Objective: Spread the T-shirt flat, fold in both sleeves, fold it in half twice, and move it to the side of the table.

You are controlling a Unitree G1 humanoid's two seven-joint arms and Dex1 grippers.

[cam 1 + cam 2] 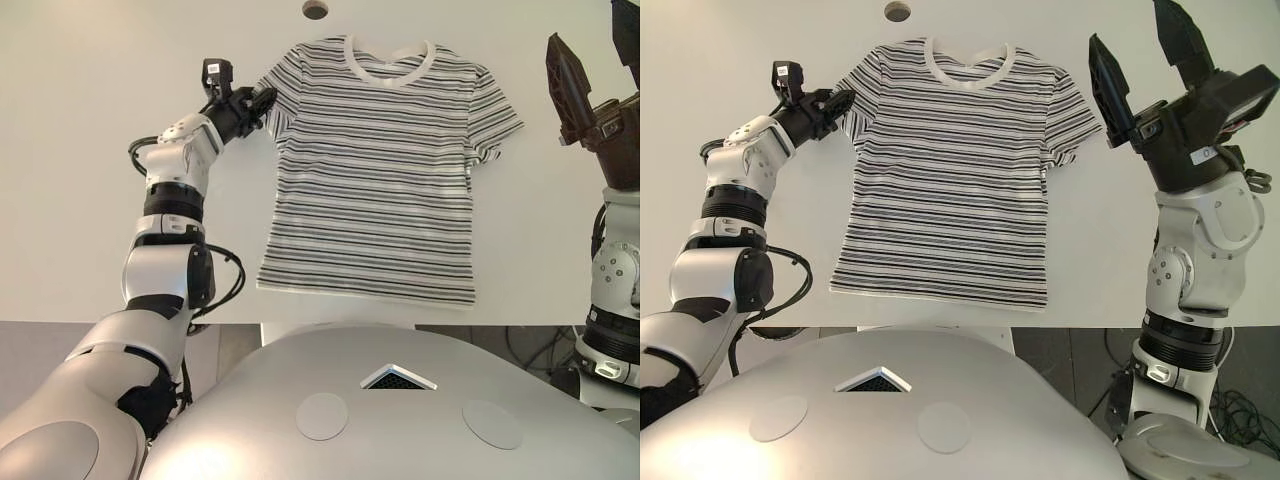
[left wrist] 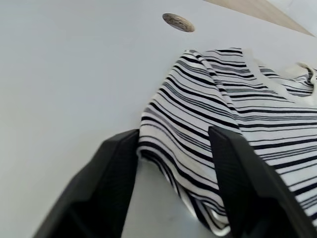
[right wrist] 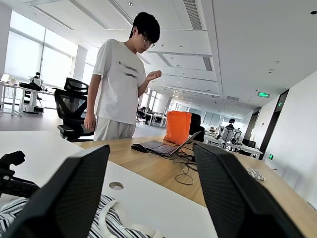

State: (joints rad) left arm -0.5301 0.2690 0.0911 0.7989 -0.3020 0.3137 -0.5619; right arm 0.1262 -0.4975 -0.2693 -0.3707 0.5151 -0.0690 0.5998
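Observation:
A black-and-white striped T-shirt [image 1: 375,170] lies spread flat on the white table [image 1: 90,120], collar at the far side, both sleeves out. My left gripper [image 1: 262,103] is at the left sleeve's edge [image 2: 171,144], open, with one finger [image 2: 106,183] on each side of the hem, low on the table. My right gripper [image 1: 1145,65] is raised well above the table, to the right of the right sleeve [image 1: 1072,125]. It stands open and holds nothing, fingers [image 3: 74,198] pointing up and forward.
A round cable hole [image 1: 315,9] sits in the table just beyond the left shoulder of the shirt. Bare table surface runs along both sides of the shirt. The near table edge [image 1: 130,322] lies just below the shirt's hem.

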